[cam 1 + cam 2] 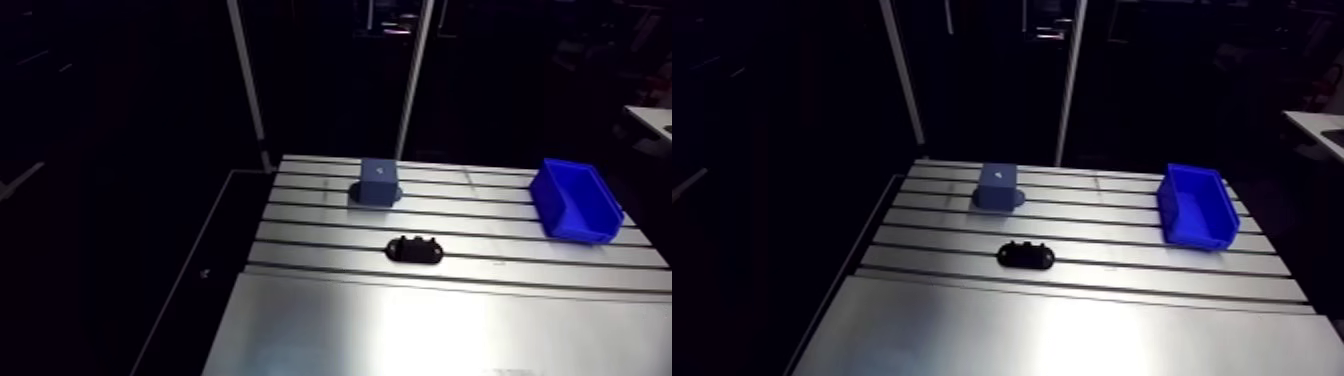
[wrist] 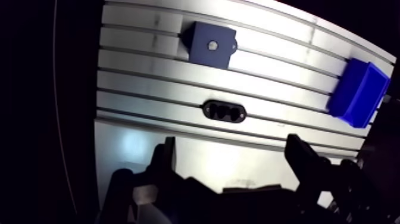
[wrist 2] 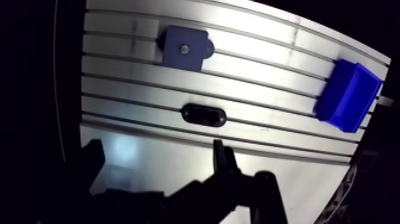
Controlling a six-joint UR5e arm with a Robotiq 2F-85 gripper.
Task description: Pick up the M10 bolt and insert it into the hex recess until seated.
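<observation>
Looking down through the wrist view, I have the hand [image 2: 235, 152] hovering over the smooth near part of the surface [image 1: 450, 330], touching nothing. Its two fingers [image 2: 168, 159] stand wide apart, with only bare metal showing between them, so it is fully spread and holds nothing.

Ahead of the hand, roughly on the line between the fingers, a black oval plate [image 2: 224, 111] lies flat across the slotted part, with dark hollows in a row along it. Beyond the plate, and well apart from it, sits a dark blue block [image 2: 210, 44], upright and square to the slots. On the block's top face is a small pale round spot [image 2: 211, 44]. I cannot tell from these views whether that spot is the bolt or a hole, and I can make out no bolt elsewhere.

A blue bin [image 1: 575, 200] rests near the far side edge of the surface, well away from both block and plate. I cannot see into it.
</observation>
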